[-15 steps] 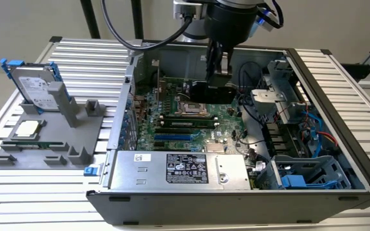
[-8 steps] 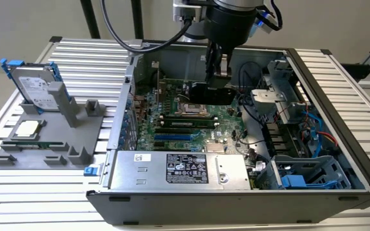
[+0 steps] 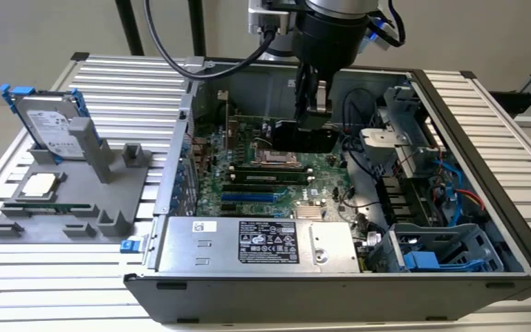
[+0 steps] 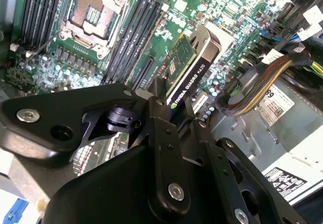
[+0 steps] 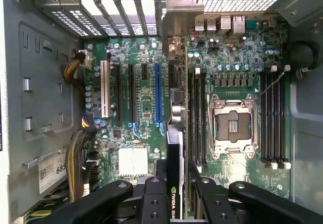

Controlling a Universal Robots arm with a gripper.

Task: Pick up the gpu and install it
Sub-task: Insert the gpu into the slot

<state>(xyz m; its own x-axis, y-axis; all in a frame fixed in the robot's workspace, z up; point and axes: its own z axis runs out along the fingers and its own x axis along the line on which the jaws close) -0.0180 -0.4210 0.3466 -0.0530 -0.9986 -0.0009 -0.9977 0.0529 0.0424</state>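
In the exterior view, the black two-fingered gripper (image 3: 310, 114) reaches into the open grey computer case (image 3: 487, 228), carrying the thin green graphics card with black cooler (image 3: 304, 136) above the green motherboard (image 3: 275, 181); pickup looks done, seating is not. The second wrist view shows the fingers (image 4: 160, 133) pinching the card's (image 4: 187, 70) edge. The first wrist view shows the card (image 5: 175, 133) edge-on, hanging over the motherboard (image 5: 146, 103) beside the blue expansion slot (image 5: 158, 94).
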